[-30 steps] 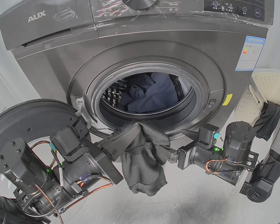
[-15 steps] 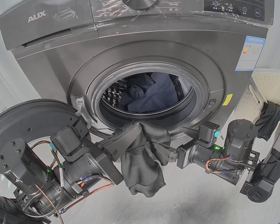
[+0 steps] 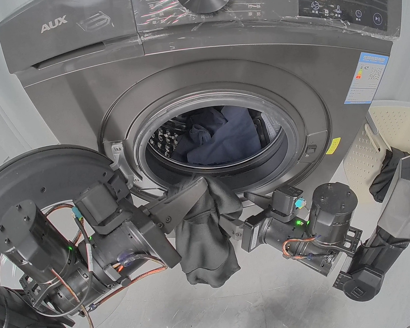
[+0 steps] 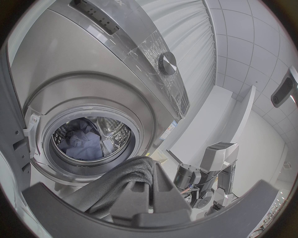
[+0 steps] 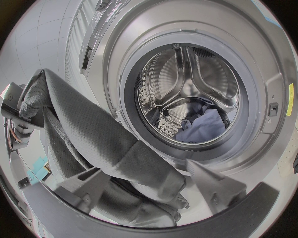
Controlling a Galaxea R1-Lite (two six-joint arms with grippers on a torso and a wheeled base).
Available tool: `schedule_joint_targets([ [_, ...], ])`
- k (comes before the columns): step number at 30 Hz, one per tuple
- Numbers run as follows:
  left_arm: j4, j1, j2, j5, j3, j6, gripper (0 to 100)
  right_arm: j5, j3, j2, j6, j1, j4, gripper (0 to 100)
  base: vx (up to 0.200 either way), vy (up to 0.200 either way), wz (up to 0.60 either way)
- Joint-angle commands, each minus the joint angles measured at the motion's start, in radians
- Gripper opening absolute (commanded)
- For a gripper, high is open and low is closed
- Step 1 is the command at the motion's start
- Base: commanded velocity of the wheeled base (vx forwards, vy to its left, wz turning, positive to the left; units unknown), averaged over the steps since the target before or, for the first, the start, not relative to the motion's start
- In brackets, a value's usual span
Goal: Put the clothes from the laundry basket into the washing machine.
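The washing machine (image 3: 231, 66) stands at the far side, and its round door (image 3: 38, 171) is swung open to the left. The near part of the door is hidden behind the left arm. Inside the drum (image 5: 192, 86) some blue clothes (image 3: 227, 141) lie in a heap at the bottom. How many pieces there are is hard to tell, as they are bunched up and the front rim cuts off the lowest part. Just in front of the opening, below its rim, hangs a dark grey garment (image 3: 206, 238). The left gripper (image 3: 192, 197) has its fingers pinched tight on the top of it, and the cloth folds over the fingers so their tips are hard to see. The rest hangs down loose above the floor (image 3: 187, 317), and it is too crumpled to tell what kind of clothing it is. The right gripper (image 5: 146, 167) is at the right side of this garment with its two fingers spread wide. The cloth lies in the gap between them and is not squeezed. In the head view, the garment does not cover the fingertips. To the right of the machine is the white laundry basket (image 3: 402, 122), partly hidden by the right arm. A black cloth (image 3: 383, 181) hangs over its near edge, and the bottom of the basket cannot be seen.
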State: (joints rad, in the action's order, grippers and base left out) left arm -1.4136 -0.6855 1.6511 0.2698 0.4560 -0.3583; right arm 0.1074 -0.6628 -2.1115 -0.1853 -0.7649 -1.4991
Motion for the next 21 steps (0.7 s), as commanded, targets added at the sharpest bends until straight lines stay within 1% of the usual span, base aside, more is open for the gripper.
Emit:
schedule_joint_targets([
  [1,-0.001,0.000,0.001,0.000,0.000,-0.001,0,0.000,-0.011,-0.008,0.001,0.003,-0.016,0,0.000,0.000,0.00],
  [4,-0.001,0.001,0.009,0.000,-0.002,-0.001,0,-0.002,0.006,0.016,0.003,0.010,-0.023,0,0.000,0.000,0.00],
  [8,0.001,0.006,0.015,-0.001,-0.002,0.001,0,-0.005,0.058,0.105,0.003,0.019,-0.021,0,0.000,0.000,0.00],
  [11,0.005,0.006,0.018,-0.003,0.000,-0.001,0,-0.020,0.095,0.182,0.001,0.027,-0.016,0,0.000,0.000,0.00],
  [15,0.007,0.006,0.030,-0.007,0.001,-0.001,0,-0.026,0.120,0.251,-0.003,0.026,-0.009,0,0.000,0.000,0.00],
  [17,0.004,0.001,0.036,-0.011,0.003,-0.001,0,-0.037,0.135,0.286,-0.008,0.018,-0.007,0,0.000,0.000,0.00],
  [19,-0.001,-0.003,0.044,-0.014,-0.003,0.007,0,-0.051,0.170,0.327,-0.009,0.010,-0.006,0,0.000,0.000,0.00],
  [21,0.001,-0.014,0.041,-0.014,-0.007,0.007,0,-0.064,0.215,0.349,-0.008,0.004,-0.004,0,0.000,0.000,0.00],
])
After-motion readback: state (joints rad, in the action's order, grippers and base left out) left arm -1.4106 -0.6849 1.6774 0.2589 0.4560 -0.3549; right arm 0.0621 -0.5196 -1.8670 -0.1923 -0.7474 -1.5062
